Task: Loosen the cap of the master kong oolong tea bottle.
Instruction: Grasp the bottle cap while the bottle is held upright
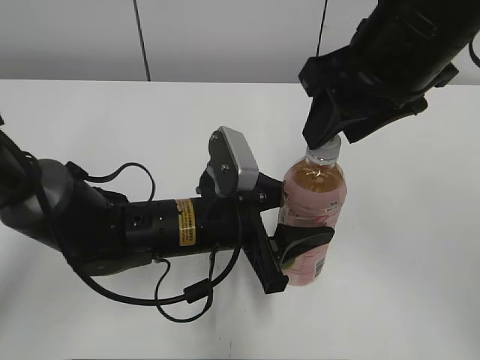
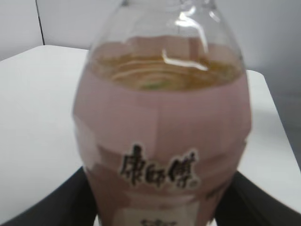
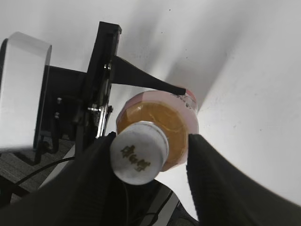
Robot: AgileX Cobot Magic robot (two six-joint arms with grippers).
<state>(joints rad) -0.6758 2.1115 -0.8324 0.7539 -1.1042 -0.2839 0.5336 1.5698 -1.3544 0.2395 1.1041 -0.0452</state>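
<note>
The master kong oolong tea bottle (image 1: 315, 217) stands upright on the white table, with amber tea and a pink label; it fills the left wrist view (image 2: 162, 127). My left gripper (image 1: 294, 214) is shut on the bottle's body, its dark fingers showing at both sides low in the left wrist view (image 2: 157, 209). The white cap (image 3: 139, 152) has a dark mark on top and is partly hidden in the exterior view (image 1: 325, 152). My right gripper (image 3: 151, 141) hangs over the cap (image 1: 330, 135) and straddles it, open. One finger is against the cap; the other stands apart from it.
The white table (image 1: 405, 247) carries the left arm (image 1: 135, 225), which lies across it from the left with loose black cables (image 1: 180, 300). A grey wall (image 1: 225, 37) rises behind the table's far edge.
</note>
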